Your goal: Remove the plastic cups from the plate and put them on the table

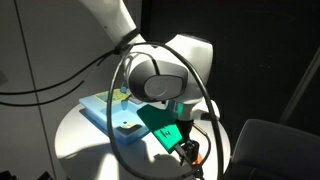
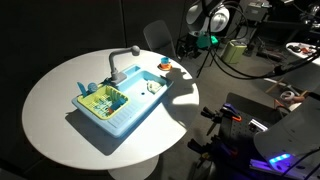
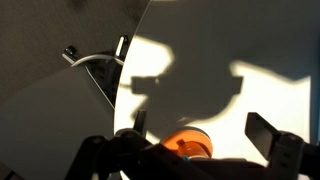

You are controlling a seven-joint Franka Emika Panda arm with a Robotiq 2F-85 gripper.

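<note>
1. Exterior view, close behind the robot: white robot arm (image 1: 165, 65) fills mid-frame, w/ a green block (image 1: 160, 120) at the wrist. Dark gripper (image 1: 190, 151) hangs below it, orange speck right by it. Can't tell jaw state from here. Large light-blue rectangular tray (image 1: 105, 108) sits on the large round white tabletop (image 1: 75, 135).
2. Exterior view from across the room: tray (image 2: 120, 110) lies near mid-table, grey faucet-like upright (image 2: 122, 62) at its far side. Small flat round orange plate (image 2: 167, 69) rests on the tabletop (image 2: 55, 110), just beside the tray's far corner and near the table edge. Small bright-blue plastic cup (image 2: 163, 63) stands on the plate. Arm (image 2: 205, 20) is at top right, its tip above the plate and apart from it.
3. Wrist view: gripper (image 3: 200, 130) is spread wide, fingers (image 3: 265, 132) well apart w/ nothing pinched. Plate (image 3: 190, 143) shows at the bottom, between them and partly hidden. Cup can't be made out. Tabletop (image 3: 270, 40) carries hard shadows.
</note>
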